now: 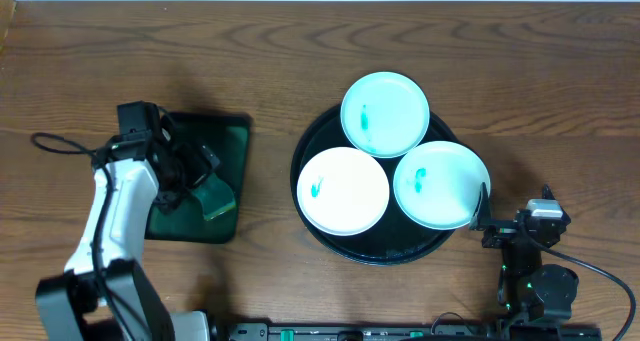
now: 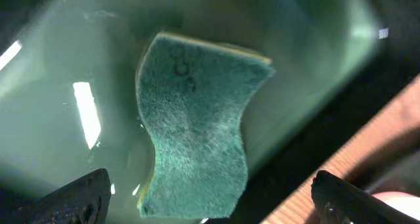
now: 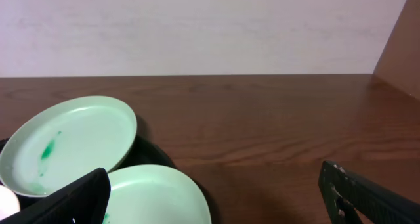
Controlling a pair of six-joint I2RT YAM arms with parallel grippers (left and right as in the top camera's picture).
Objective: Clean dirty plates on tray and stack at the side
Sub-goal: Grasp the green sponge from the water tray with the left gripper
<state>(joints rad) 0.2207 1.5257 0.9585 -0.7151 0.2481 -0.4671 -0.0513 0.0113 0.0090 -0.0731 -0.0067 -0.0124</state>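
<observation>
Three pale mint plates lie on the round black tray (image 1: 318,243): a far one (image 1: 385,114), a near-left one (image 1: 343,191) and a near-right one (image 1: 441,184). Each bears a small teal smear. A green sponge (image 2: 193,122) lies on the dark green rectangular tray (image 1: 232,139); it also shows in the overhead view (image 1: 215,196). My left gripper (image 2: 210,198) is open just above the sponge, fingers on either side of it. My right gripper (image 3: 216,194) is open and empty beside the near-right plate (image 3: 154,194), at the tray's right edge. The far plate (image 3: 69,142) shows beyond.
The wooden table (image 1: 500,61) stretches behind and to the right of the black tray. A cable (image 1: 60,143) loops at the left of the left arm. A pale wall (image 3: 210,27) stands behind the table.
</observation>
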